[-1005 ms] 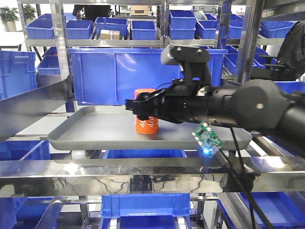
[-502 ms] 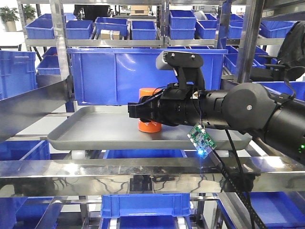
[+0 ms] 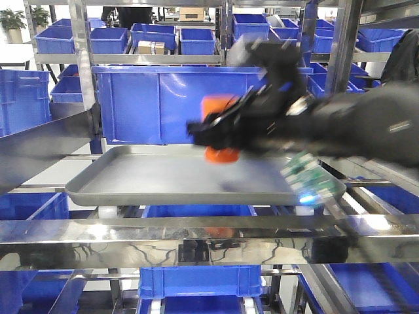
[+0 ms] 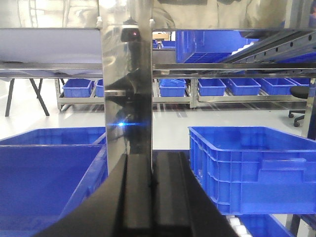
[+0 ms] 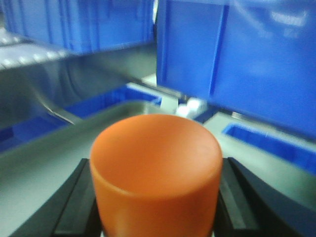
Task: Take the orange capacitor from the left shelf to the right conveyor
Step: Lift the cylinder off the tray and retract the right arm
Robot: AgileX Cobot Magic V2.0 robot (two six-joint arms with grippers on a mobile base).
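The orange capacitor (image 3: 218, 129) is held in my right gripper (image 3: 213, 134), lifted above the grey metal tray (image 3: 144, 176) of the left shelf; the front view is motion-blurred. In the right wrist view the capacitor (image 5: 155, 170) fills the space between the two black fingers (image 5: 74, 207), which press on both its sides. My left gripper (image 4: 150, 192) is shut and empty, pointing at a steel upright (image 4: 126, 89) of a rack. The right conveyor is out of view.
A large blue bin (image 3: 154, 101) stands just behind the tray. Steel rails (image 3: 196, 235) cross in front below the tray. More blue bins (image 3: 157, 36) fill the upper shelves. A blue crate (image 4: 252, 163) sits right of my left gripper.
My right gripper has lifted the orange capacitor off the tray and carried it up and a little to the right. The left gripper shows no earlier frame.
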